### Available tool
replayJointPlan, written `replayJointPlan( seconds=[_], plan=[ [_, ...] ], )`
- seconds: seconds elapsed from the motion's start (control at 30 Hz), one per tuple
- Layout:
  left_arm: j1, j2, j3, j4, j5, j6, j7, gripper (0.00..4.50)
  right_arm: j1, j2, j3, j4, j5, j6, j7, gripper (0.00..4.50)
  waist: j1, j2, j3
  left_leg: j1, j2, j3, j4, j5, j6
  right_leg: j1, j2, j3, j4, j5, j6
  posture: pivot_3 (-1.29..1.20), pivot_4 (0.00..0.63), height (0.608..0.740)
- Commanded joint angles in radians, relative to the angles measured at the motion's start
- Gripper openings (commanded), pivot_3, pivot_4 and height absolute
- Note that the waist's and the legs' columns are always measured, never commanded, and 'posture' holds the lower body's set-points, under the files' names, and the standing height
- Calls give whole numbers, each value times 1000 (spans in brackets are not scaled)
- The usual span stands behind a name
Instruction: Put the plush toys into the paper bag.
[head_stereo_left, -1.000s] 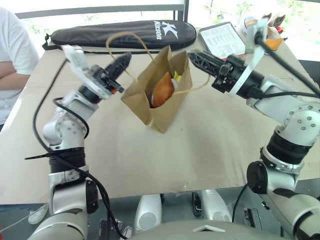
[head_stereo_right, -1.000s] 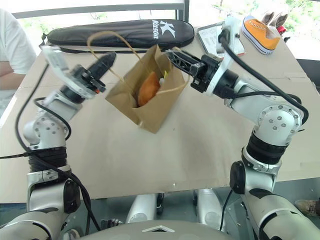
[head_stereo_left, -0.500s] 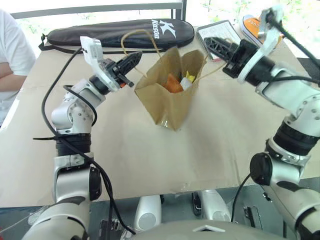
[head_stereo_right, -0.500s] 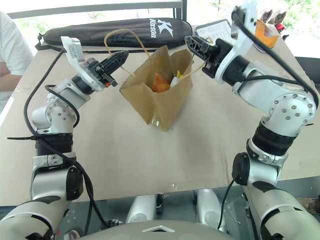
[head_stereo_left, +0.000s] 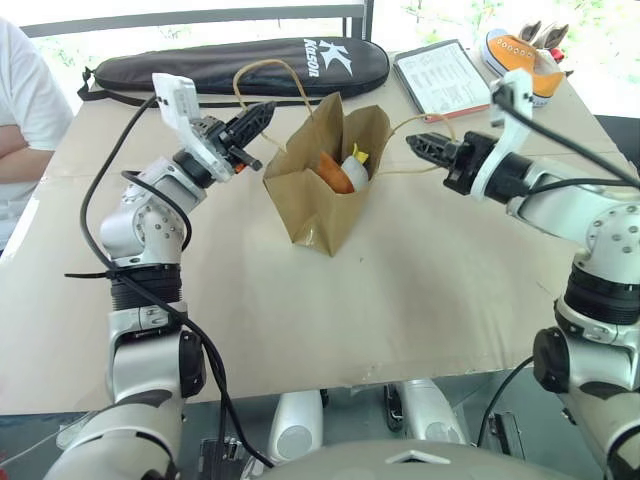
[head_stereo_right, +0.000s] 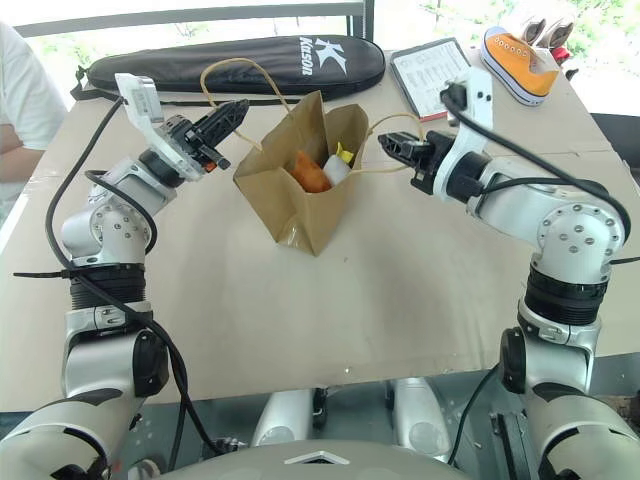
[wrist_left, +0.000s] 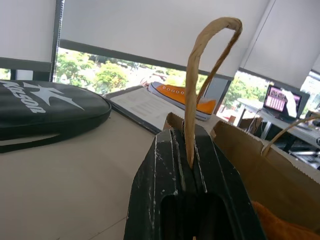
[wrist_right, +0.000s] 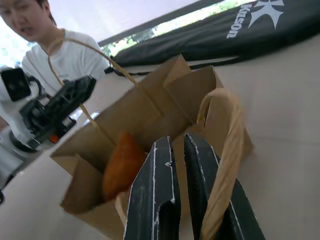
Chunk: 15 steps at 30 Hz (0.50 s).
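Plush toys (head_stereo_left: 338, 172) are sitting inside your paper bag (head_stereo_left: 325, 190); left gripper (head_stereo_left: 262, 112), at its ten o'clock, is clamping one handle (wrist_left: 200, 60); right gripper (head_stereo_left: 415, 146), at three o'clock, is holding the other.

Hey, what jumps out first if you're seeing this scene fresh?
The paper bag stands open mid-table with both plush toys inside: the orange bear and the white chicken. The left gripper pinches one handle; the right gripper holds the other handle. Behind lies a black racket case.
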Motion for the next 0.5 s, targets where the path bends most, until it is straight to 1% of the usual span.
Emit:
replayJointPlan(
  seconds=[0.03, 0.07, 0.13, 0.17, 0.2, 0.27, 0.3, 0.33, 0.4, 0.43, 0.5],
  plan=[
    [23, 24, 22, -74, -13, -24, -49, 702, 1, -54, 3, -89, -16, -41, 103, 1828, 0, 0, 0, 0, 0, 0, 0, 0, 0, 0, 0, 0, 0, 0, 0, 0, 150, 740],
    [37, 32, 33, -88, -19, -18, -53, 1023, 12, -89, -9, -127, 18, -34, 157, 2406, 1, 0, 0, 0, 0, 0, 0, 0, 0, 0, 0, 0, 0, 0, 0, 0, 150, 740],
    [54, 41, 47, -107, -39, 7, -57, 1991, 28, -131, -29, -169, 61, -33, 222, 3414, 1, 0, 0, 0, 0, -1, 0, 0, 0, 0, 0, -1, 0, 0, 0, 0, 150, 740],
    [85, 58, 60, -143, -82, 52, -80, 2390, 51, -171, -58, -197, 84, -43, 272, 3466, 1, 0, 0, 0, 1, -1, 0, 0, 0, 0, 0, -1, 0, 0, 0, 0, 150, 740],
    [114, 77, 68, -174, -117, 93, -105, 2965, 72, -201, -84, -216, 101, -51, 306, 3466, 1, 0, 0, 0, 1, -1, 0, 0, 0, 0, 0, -1, 0, 0, 0, 0, 150, 740],
    [163, 115, 102, -220, -187, 161, -146, 3893, 117, -263, -130, -247, 146, -54, 363, 3466, 1, 0, 0, 0, 1, 0, 0, 0, 0, 0, 0, 0, -1, 0, 0, 0, 150, 740],
    [183, 138, 124, -225, -213, 189, -157, 4243, 142, -296, -147, -257, 153, -53, 387, 3466, 1, 0, 0, 0, 0, 0, 0, 0, 0, 0, 0, 0, -1, 0, 0, 0, 150, 740],
    [204, 159, 137, -235, -228, 208, -171, 4402, 167, -326, -159, -265, 155, -57, 410, 3466, 1, 0, 0, 0, 0, 0, 0, 0, 0, 0, -1, 0, -1, -1, -1, 0, 150, 740],
    [251, 191, 139, -259, -228, 220, -193, 4402, 220, -384, -158, -281, 129, -65, 454, 3466, 1, -1, 0, 1, 0, 0, 0, 0, 0, 0, -1, 0, -1, -2, -3, 0, 150, 740],
    [276, 197, 134, -275, -223, 221, -199, 4466, 245, -404, -131, -292, 81, -80, 470, 3224, 1, -1, 0, 1, 0, 0, 0, 0, 0, 1, -1, 0, -1, -2, -4, 0, 150, 740],
    [324, 196, 113, -307, -200, 202, -205, 4500, 290, -428, -20, -318, -60, -137, 507, 2754, 2, 0, 0, 3, 0, 0, 0, 0, 0, 1, -1, 0, -1, -3, -4, 0, 150, 740]
  ],
)
